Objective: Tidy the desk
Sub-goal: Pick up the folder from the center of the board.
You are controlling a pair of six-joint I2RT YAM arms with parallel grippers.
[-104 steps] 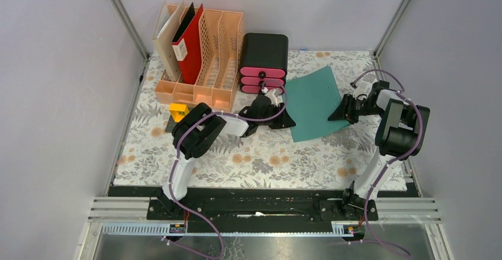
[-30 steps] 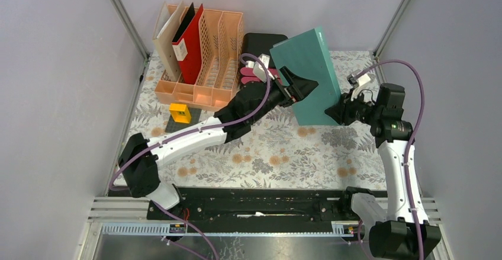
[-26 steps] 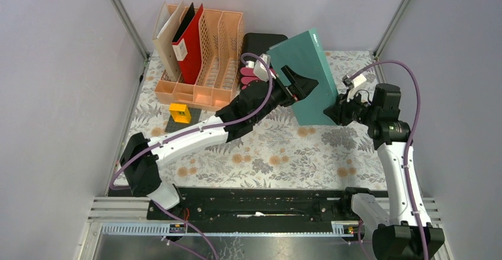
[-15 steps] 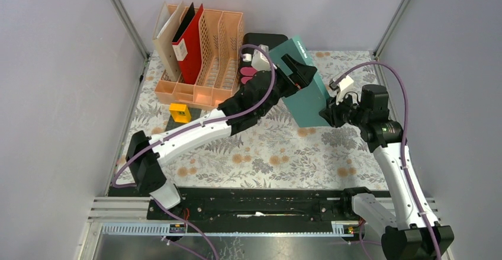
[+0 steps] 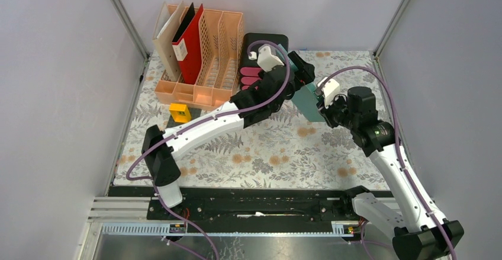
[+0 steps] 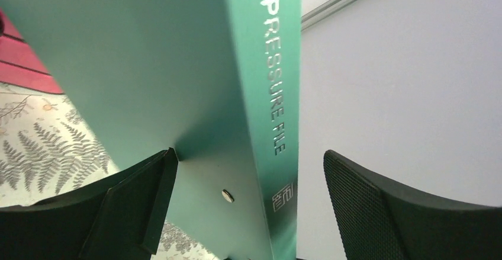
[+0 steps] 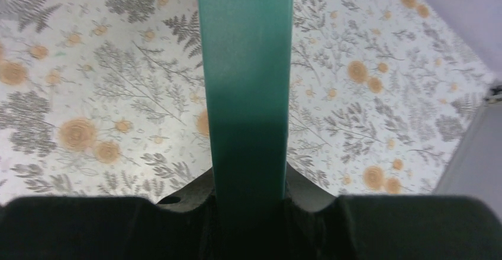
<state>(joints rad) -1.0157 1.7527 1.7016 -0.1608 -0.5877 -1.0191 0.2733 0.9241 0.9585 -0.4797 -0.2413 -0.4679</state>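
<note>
2 robot arms meet over a teal file point(image 5: 308, 99) above the back half of the desk point(image 5: 266, 153), just right of its middle. The right gripper point(image 5: 324, 109) grips the file's lower edge; its wrist camera shows the narrow teal edge point(image 7: 245, 64) clamped between both jaws point(image 7: 248, 212), with the flowered cloth of the desk point(image 7: 89, 94) underneath. The left gripper point(image 5: 299, 73) reaches in from the other side with its jaws spread wide open around the file. In its wrist view point(image 6: 248, 153) 1 finger point(image 6: 139, 206) lies against the cover point(image 6: 148, 64), while the other point(image 6: 385, 212) stands clear of the spine, which reads "PRESSURE FILE". The file is lifted off the cloth and tilted – whether any corner touches the desk cannot be told. The desk fills the floor of the metal-framed cell. An orange file rack point(image 5: 222, 47) with a red folder point(image 5: 188, 44) stands at its back left corner, a black drawer box point(image 5: 263, 44) with pink fronts just beside it on the back edge – close behind the left gripper. A small yellow block point(image 5: 180, 113) sits in front of the rack.
</note>
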